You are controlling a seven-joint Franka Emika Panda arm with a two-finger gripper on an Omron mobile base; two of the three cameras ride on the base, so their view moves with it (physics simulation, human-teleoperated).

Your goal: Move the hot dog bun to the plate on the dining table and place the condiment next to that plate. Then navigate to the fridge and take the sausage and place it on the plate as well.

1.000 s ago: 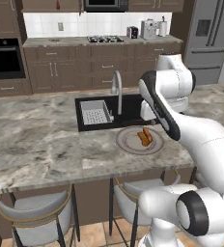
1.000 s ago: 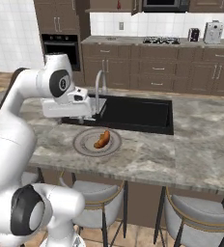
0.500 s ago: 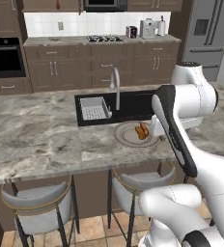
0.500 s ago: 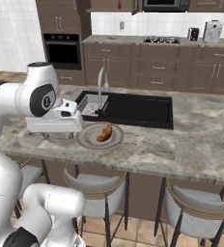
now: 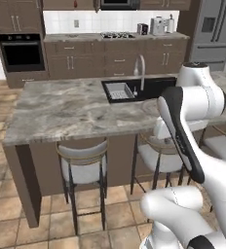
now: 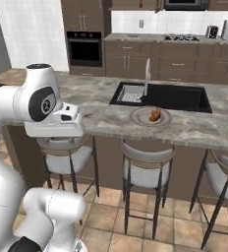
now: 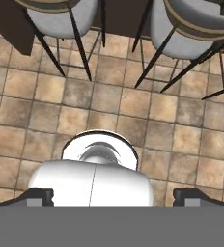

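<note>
Right base view shows the bun [image 6: 156, 115] lying on the plate [image 6: 140, 118] on the table [image 6: 101, 115], just near of the sink [image 6: 185, 97], while in the hand view the tool [image 7: 112, 197] points down at the tiled floor [image 7: 133, 111] with its 2 fingertips [image 7: 34, 197] wide apart, holding nothing.

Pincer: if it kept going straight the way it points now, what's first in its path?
Probably the tiled floor. The open pincer points down at it, the stools lying off toward the frame's top edge. Depth is hard to judge.
</note>
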